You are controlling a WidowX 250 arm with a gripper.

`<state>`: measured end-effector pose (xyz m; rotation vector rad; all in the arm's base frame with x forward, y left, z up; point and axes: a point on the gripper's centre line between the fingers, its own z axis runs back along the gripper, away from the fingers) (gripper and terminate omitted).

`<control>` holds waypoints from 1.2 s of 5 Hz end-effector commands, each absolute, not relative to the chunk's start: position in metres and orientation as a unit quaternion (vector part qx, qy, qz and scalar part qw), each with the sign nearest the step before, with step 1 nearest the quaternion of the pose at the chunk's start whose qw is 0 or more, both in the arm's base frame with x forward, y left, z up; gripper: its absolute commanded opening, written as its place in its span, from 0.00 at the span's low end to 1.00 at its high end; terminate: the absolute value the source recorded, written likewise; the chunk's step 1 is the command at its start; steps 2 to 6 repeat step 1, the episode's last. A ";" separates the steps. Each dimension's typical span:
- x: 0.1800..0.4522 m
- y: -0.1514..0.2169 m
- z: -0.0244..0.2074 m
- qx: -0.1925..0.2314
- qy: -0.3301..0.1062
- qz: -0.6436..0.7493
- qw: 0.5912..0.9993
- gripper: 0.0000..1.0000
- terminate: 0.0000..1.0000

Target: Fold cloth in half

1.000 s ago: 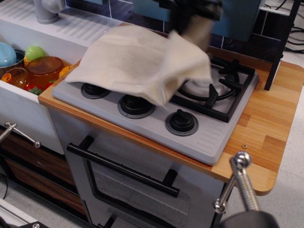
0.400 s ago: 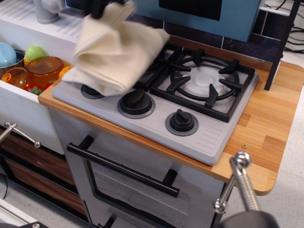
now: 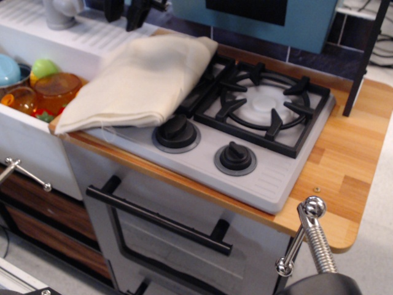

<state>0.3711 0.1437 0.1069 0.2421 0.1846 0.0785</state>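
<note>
The cloth (image 3: 138, 83) lies doubled over the left side of the stove (image 3: 258, 166), indicating the fold is placed, while the released gripper (image 3: 126, 9) hangs above its rear edge, jaws apart.

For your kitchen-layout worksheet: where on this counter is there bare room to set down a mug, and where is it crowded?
Bare wooden counter lies right of the stove, up to the black post. The folded cloth covers the stove's left side; the sink beside it is packed with dishes. The hand hangs above the cloth's far edge.
</note>
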 end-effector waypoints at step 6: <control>0.372 0.151 0.144 0.133 0.046 0.048 0.989 1.00 1.00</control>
